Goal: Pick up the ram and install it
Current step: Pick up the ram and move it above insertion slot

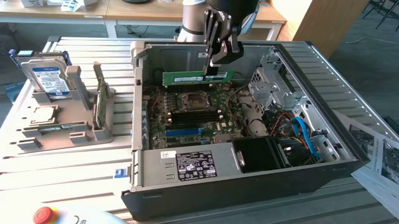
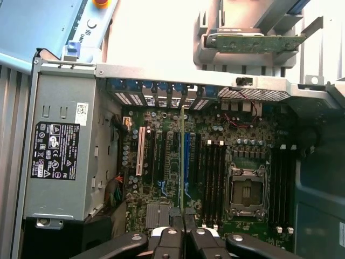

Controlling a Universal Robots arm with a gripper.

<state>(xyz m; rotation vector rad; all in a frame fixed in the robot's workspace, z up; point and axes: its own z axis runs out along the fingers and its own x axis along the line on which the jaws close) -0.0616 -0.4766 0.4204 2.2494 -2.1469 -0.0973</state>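
The tool [image 1: 213, 70] is clamped on the top edge of the ram [image 1: 198, 77]. The green stick hangs level over the open computer case [image 1: 249, 186], high above the motherboard [image 1: 160, 122]. On the worktop [image 1: 62, 168] at the exterior view's left, a hard drive [image 1: 51, 77] stands upright.

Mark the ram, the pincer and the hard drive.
ram [image 1: 190, 78]: exterior view, its whitish label strip.
pincer [image 1: 214, 71]: exterior view, between its fingertips.
hard drive [image 1: 51, 78]: exterior view, its blue label.
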